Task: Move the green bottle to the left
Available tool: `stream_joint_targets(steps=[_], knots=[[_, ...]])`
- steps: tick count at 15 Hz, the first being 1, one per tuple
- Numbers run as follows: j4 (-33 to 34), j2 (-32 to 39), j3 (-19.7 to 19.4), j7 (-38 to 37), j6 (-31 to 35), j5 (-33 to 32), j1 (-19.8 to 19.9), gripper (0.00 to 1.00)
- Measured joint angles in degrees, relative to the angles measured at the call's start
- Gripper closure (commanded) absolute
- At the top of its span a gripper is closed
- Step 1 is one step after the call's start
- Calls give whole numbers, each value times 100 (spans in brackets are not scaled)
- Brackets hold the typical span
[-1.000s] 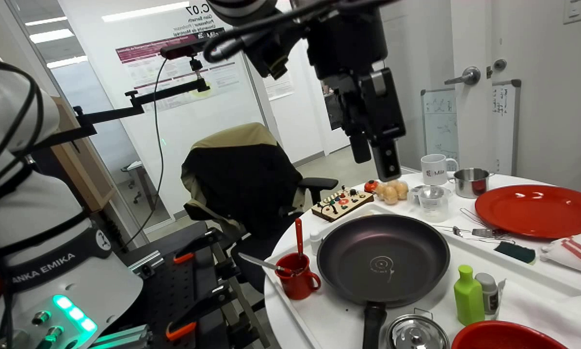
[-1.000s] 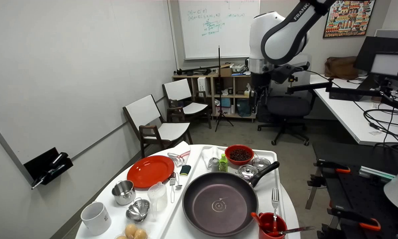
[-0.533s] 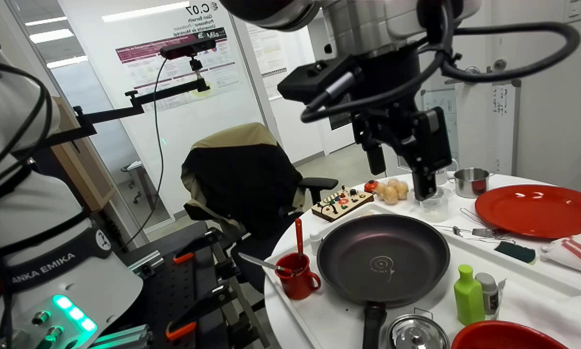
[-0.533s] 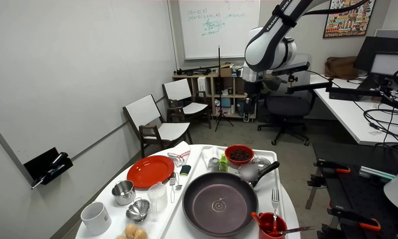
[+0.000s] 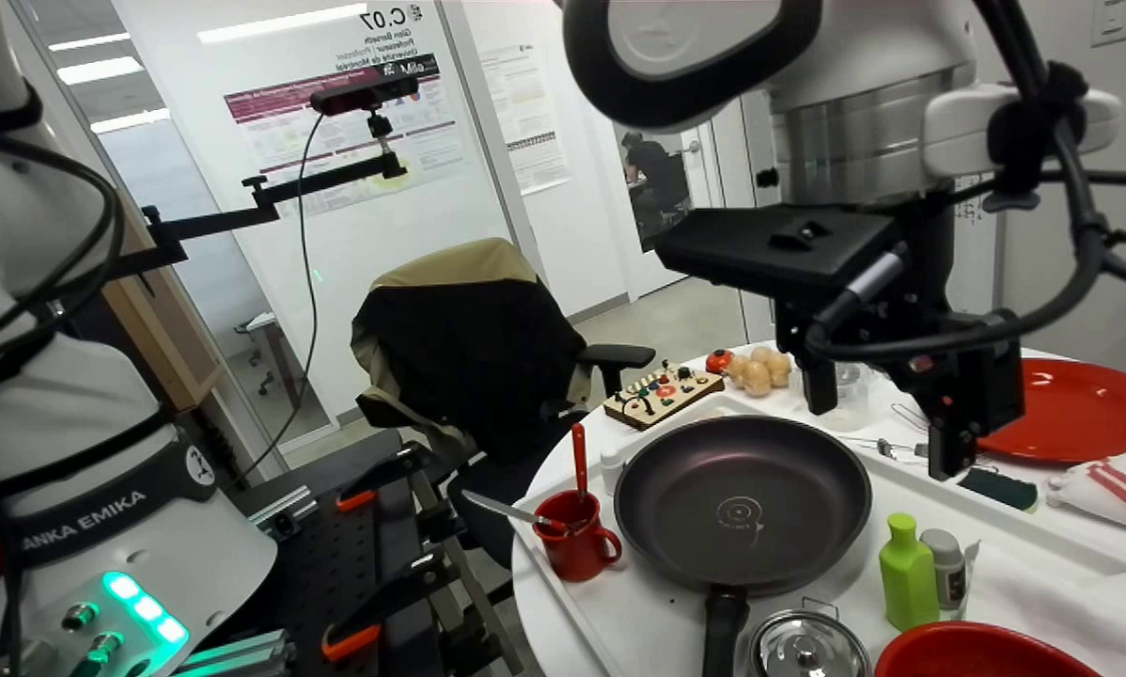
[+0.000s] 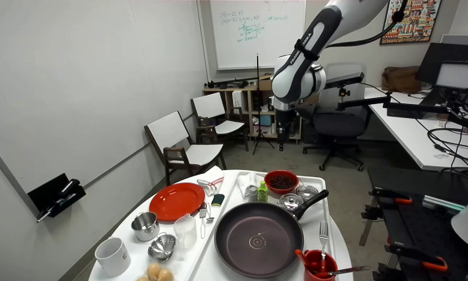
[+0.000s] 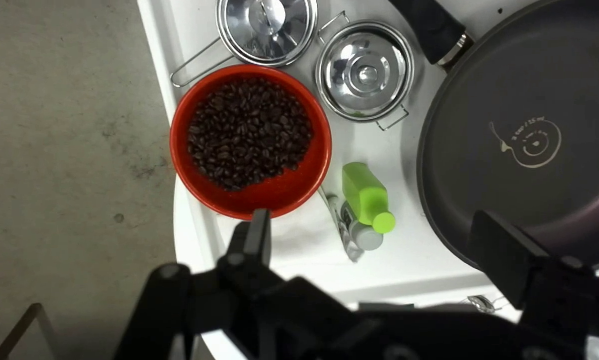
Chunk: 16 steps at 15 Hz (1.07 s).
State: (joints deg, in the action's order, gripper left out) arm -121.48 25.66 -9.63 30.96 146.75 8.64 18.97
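The green bottle [image 7: 360,187] stands upright on the white tray, seen from above in the wrist view and from the side in both exterior views [image 5: 909,583] [image 6: 262,192]. Its round cap partly overlaps a small grey-capped bottle [image 7: 368,238] right beside it. My gripper [image 5: 885,425] is open, with nothing between its fingers, and hangs in the air well above the tray. In the wrist view the green bottle shows in the gap between the two fingers, far below them. One finger [image 7: 259,237] overlaps the edge of the red bowl in that view, the other the frying pan.
A red bowl of dark beans [image 7: 175,145] sits close to the green bottle, a black frying pan [image 7: 529,190] on its opposite side. Nearby are a lidded steel pot [image 7: 367,72] and a white cloth [image 7: 299,240]. A red mug with cutlery [image 5: 574,550] stands past the pan.
My gripper has come down and swung across over the tray, rightward in an exterior view and leftward in an exterior view from elsewhere. It has stayed open. The green bottle has not moved.
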Motion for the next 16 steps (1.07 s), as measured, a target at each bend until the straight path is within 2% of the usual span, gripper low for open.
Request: stream_joint_targets(steps=[7,12,16], knots=[[666,881,179,-705,109,-470,-82,0],[801,1173,204,-1350,226,-701,-315,0],[816,1365,112,-2067,673,-808,-576,0]])
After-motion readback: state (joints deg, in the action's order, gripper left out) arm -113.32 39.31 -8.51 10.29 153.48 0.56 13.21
